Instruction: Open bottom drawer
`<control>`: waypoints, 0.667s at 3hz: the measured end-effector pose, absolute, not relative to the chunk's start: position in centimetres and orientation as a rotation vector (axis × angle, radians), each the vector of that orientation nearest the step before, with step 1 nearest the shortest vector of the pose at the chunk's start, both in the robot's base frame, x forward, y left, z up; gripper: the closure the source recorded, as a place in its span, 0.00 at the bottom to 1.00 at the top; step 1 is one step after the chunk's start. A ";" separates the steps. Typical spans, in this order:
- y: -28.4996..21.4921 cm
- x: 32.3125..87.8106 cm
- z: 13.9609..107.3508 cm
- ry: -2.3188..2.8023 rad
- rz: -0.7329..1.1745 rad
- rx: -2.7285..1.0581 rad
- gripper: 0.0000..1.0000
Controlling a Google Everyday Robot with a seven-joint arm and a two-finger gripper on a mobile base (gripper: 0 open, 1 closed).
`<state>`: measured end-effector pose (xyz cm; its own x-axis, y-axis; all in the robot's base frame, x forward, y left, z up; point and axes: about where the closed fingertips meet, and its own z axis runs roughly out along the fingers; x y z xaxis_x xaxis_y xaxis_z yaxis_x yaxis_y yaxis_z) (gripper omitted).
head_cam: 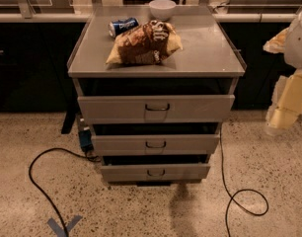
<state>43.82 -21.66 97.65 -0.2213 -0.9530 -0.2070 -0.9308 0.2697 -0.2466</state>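
Observation:
The bottom drawer [156, 172] is the lowest and narrowest of three grey fronts on the metal cabinet [156, 68], with a small dark wire handle [156, 172] at its centre. A dark gap shows above its front panel. The mid drawer [156, 144] and top drawer [156, 107] sit above it, each with a dark gap over it too. My gripper [281, 118] hangs at the right edge of the view, off to the right of the cabinet and higher than its top, well apart from the bottom drawer's handle.
On the cabinet top lie a brown chip bag [145, 43], a blue can [123, 26] on its side and a white bowl [162, 8]. Black cables [42, 157] [245, 201] trail on the speckled floor left and right. A blue tape mark [62, 226] is at the front left.

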 end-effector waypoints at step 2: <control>-20.8 43.9 95.4 2.189 -0.085 -1.748 0.00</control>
